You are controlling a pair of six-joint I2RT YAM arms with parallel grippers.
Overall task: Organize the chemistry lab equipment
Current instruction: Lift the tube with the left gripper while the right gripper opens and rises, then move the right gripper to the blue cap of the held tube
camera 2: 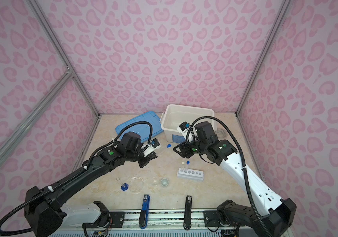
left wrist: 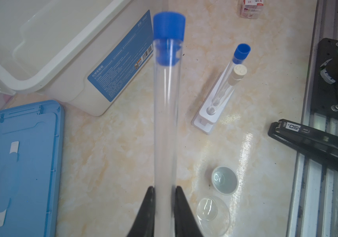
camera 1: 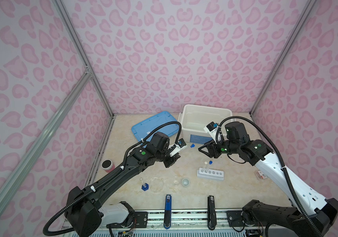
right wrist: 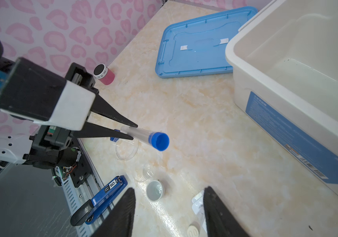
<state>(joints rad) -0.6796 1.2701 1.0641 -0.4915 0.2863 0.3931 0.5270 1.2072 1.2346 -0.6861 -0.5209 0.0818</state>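
Tube (left wrist: pixel 167 112) in L gripper (left wrist: pixel 165 187), R gripper (right wrist: pixel 169 188) agape

Odds and ends around a white storage bin (camera 1: pixel 207 106) on a marble-look tabletop (camera 1: pixel 184 156)

In both top views, its blue lid (camera 1: pixel 155 125) lies flat just left of the bin. A clear tape roll (camera 2: pixel 221 133) sits just right of it and a small staple box (camera 1: pixel 262 174) lies farther right. A black-lidded pink jar (camera 1: pixel 107 165) stands far left, with a blue stapler (camera 1: pixel 167 211) and a black stapler (camera 1: pixel 211 211) well in front.
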